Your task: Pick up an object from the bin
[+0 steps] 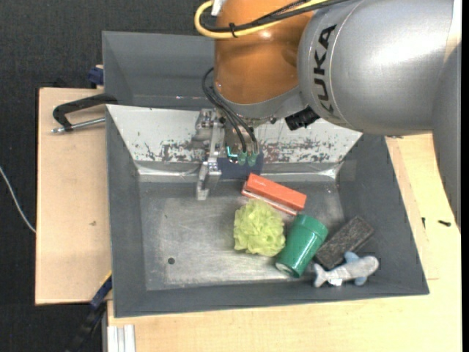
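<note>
Jaws spread; gripper (226, 176) beside flat orange block (275, 192).

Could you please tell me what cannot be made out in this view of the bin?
All in the camera view:
- Bin's back wall: its middle is hidden by the arm's orange cover.
- Dark block: unclear whether it touches the green cup.

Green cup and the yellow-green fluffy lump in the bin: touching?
Touching. The camera view shows the green cup lying against the yellow-green fluffy lump, with no gap between them.
</note>
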Action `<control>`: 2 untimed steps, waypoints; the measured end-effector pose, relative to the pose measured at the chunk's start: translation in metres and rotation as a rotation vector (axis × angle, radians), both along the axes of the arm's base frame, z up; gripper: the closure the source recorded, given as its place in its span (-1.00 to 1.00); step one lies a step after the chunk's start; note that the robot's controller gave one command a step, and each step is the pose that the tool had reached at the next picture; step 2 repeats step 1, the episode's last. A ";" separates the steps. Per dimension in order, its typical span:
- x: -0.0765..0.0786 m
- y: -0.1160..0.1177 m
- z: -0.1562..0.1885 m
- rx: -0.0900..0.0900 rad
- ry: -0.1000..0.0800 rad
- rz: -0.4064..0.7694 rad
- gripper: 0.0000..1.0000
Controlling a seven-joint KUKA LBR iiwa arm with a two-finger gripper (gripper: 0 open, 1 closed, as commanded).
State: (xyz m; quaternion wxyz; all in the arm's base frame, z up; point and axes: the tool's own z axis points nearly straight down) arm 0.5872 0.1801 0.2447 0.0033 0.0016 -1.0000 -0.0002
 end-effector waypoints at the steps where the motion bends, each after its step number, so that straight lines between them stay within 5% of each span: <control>1: 0.002 -0.001 0.005 0.001 -0.009 -0.003 1.00; 2: 0.002 -0.001 0.005 0.001 -0.009 -0.003 1.00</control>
